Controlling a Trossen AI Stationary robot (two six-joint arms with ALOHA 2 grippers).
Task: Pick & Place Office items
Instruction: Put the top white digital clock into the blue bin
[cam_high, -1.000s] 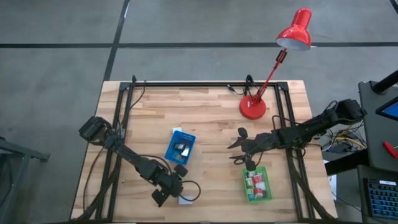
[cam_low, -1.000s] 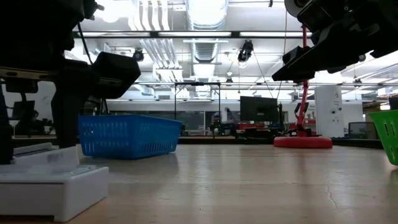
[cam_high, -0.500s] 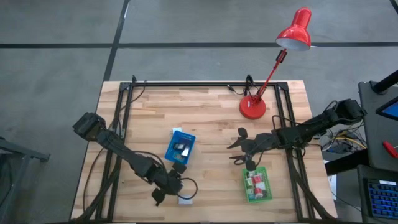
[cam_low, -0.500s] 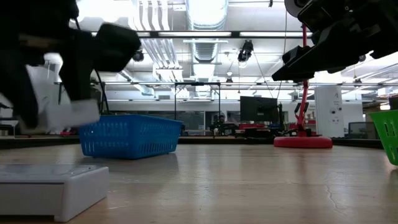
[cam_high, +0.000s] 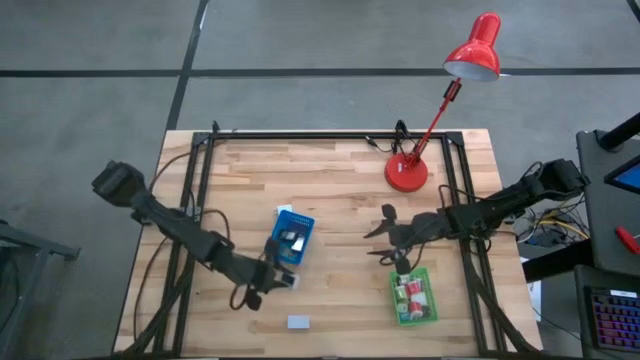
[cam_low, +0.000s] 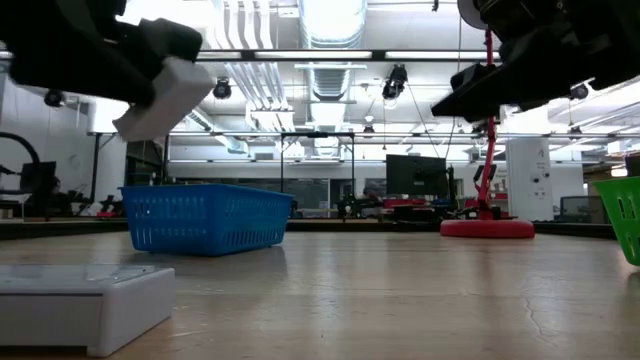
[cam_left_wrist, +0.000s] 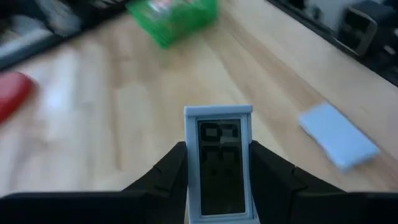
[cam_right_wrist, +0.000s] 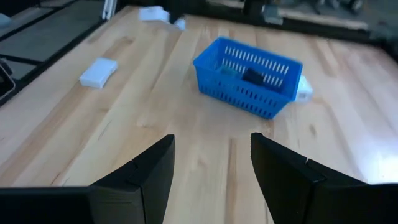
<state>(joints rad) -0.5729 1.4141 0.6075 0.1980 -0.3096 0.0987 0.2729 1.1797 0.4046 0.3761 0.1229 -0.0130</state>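
My left gripper (cam_left_wrist: 217, 157) is shut on a small white office item with a dark screen face (cam_left_wrist: 219, 134), in the air near the blue tray's near end (cam_high: 289, 282). In the low view this item (cam_low: 165, 98) hangs tilted, high above the table. The blue tray (cam_high: 290, 237) holds a few small items. A flat white box (cam_high: 298, 322) lies on its broad face near the front edge. The green tray (cam_high: 413, 295) holds red, white and green items. My right gripper (cam_high: 380, 238) hovers open above the table, by the green tray's far end, holding nothing. My left gripper pinches the white item's two long sides (cam_left_wrist: 188, 163) between its two fingers, which run along the item. Its far end juts out past the fingertips, screen face up. The fingers slant downward from the table's left. The item is lifted clear and tilted.
A red desk lamp (cam_high: 407, 172) stands at the back right, its head out over the table's far edge. Black frame rails (cam_high: 200, 180) run along the table's left, right and far sides. Bare wood lies between the two trays.
My left gripper has risen from the front edge and drawn back toward the blue tray, tipping from pointing down to a shallower slant. It has lifted the white screen item off the flat white box, which stays where it was.
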